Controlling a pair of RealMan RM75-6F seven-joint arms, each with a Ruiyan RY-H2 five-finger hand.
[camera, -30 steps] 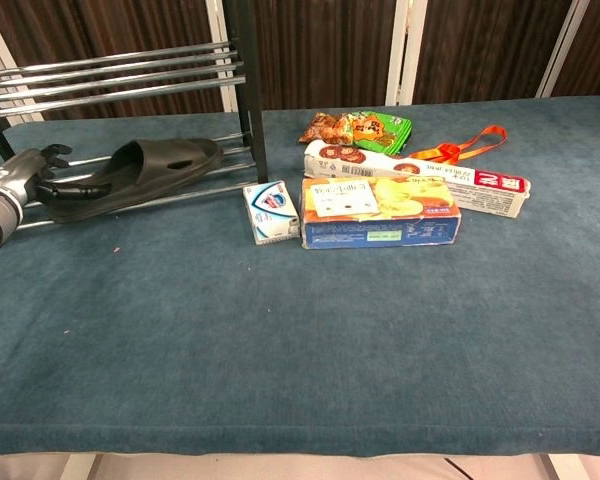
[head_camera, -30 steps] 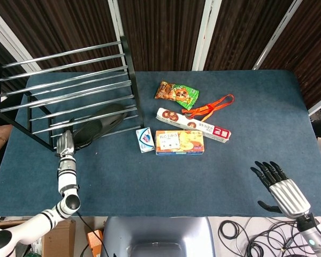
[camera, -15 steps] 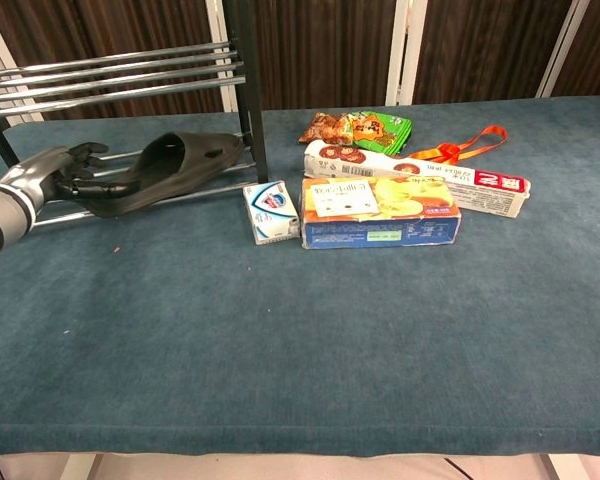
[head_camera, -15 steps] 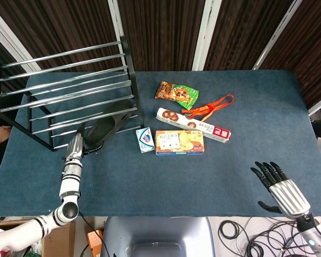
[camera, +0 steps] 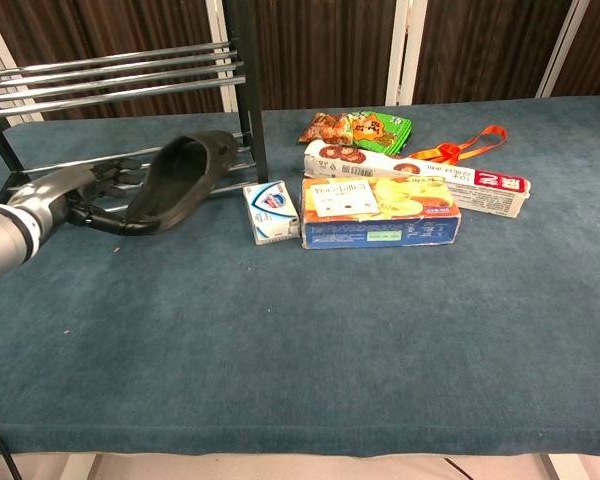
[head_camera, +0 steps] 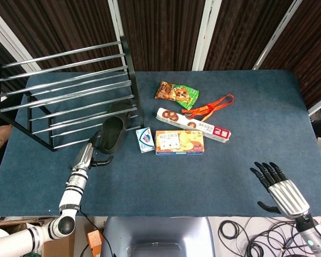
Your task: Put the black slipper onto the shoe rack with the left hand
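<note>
**Slipper swinging off the rack's lower bars as the left hand draws back**

In the head view, the left hand (head_camera: 89, 156) is reaching from the near-left table edge with its fingers at the heel end of the black slipper (head_camera: 114, 130). The slipper is lying across the front edge of the shoe rack (head_camera: 69, 96), toe over the lowest bars, heel out over the table (head_camera: 246, 107). A second ago it was lying lengthwise along those bars; it has been turning toe-forward while the hand has been pulling back toward the robot. The right hand (head_camera: 281, 191) is hovering at the near-right corner, fingers spread, holding nothing, unchanged.

In the chest view, the left hand (camera: 85, 190) is holding the slipper (camera: 180, 178) at its heel rim, fingers curled under it, though the exact grip is hard to make out. The slipper is tilting, heel down by the table, toe up against the rack's (camera: 110, 75) lower rails.

Judging by this, the placement is not settled: the slipper is only half on the rack and may slide off unless it is pushed back onto the bars.
</note>
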